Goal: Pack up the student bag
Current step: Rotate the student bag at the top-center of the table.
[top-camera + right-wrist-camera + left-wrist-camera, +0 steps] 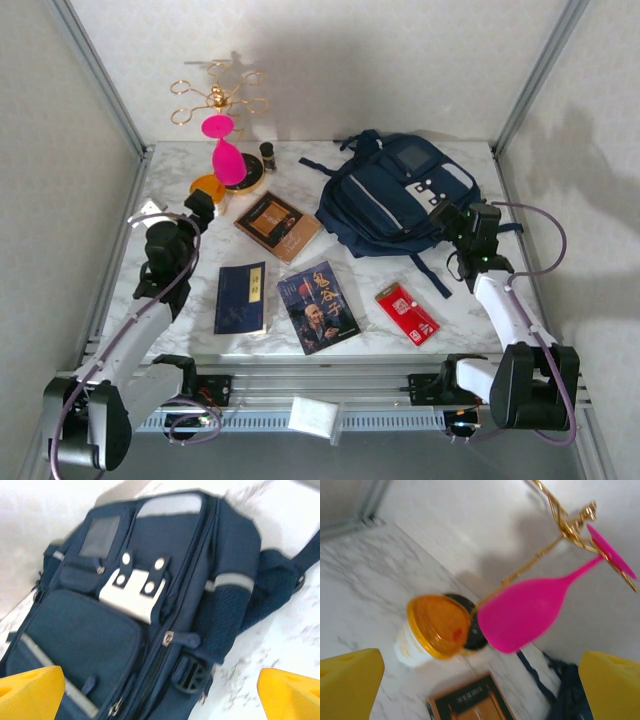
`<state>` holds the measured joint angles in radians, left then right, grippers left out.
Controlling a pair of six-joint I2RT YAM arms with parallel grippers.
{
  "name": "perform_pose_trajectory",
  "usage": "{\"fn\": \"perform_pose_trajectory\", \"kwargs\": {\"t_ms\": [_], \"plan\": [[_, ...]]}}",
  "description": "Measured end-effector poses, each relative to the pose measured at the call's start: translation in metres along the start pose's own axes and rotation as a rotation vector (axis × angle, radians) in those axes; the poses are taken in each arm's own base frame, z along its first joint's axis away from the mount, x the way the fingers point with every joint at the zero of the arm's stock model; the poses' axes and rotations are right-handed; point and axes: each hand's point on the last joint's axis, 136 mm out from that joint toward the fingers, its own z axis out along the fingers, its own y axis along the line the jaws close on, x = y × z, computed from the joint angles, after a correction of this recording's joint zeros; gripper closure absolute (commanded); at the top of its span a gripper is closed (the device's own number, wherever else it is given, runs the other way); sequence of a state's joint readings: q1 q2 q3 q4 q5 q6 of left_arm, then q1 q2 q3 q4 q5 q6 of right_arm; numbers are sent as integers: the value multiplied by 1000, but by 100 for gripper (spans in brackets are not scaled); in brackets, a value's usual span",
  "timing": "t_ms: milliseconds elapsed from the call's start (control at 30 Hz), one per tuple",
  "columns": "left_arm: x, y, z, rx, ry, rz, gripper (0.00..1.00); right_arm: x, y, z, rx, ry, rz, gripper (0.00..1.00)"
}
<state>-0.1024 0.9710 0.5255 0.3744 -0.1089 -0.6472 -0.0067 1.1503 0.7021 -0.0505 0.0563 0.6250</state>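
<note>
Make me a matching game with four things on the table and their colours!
Things:
1. student bag
2. hanging glass
3. flat packet
4. tub lid

Colours:
A. orange
B. navy blue
C. red
D. pink

Pairs: 1-B, 2-D, 3-C, 4-A

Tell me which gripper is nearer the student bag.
Right. The right gripper hovers open at the right edge of the student bag; the left gripper is far off to its left, beside the orange-lidded cup.
</note>
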Motion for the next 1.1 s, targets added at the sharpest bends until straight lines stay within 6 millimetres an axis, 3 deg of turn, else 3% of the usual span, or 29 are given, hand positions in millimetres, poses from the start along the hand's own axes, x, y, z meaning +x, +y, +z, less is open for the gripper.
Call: {"fn": "perform_pose_trajectory", "kwargs": {"t_ms": [200, 467, 667, 833, 933, 1100], "plan": [[70, -45, -17, 125, 248, 4, 1, 53, 7, 11, -27, 235, 41, 1], [153, -114, -38, 268, 497, 63, 1, 120, 37, 36, -77, 448, 47, 1], [193, -147, -46, 327, 587, 113, 1, 132, 63, 52, -113, 469, 60, 1], [217, -159, -43, 337, 628, 151, 1, 135, 106, 61, -207, 474, 29, 1], [226, -166, -44, 345, 644, 165, 1, 137, 121, 56, -251, 490, 14, 1], [238, -178, -49, 367, 667, 177, 1, 128, 120, 35, -264, 482, -28, 1]]}}
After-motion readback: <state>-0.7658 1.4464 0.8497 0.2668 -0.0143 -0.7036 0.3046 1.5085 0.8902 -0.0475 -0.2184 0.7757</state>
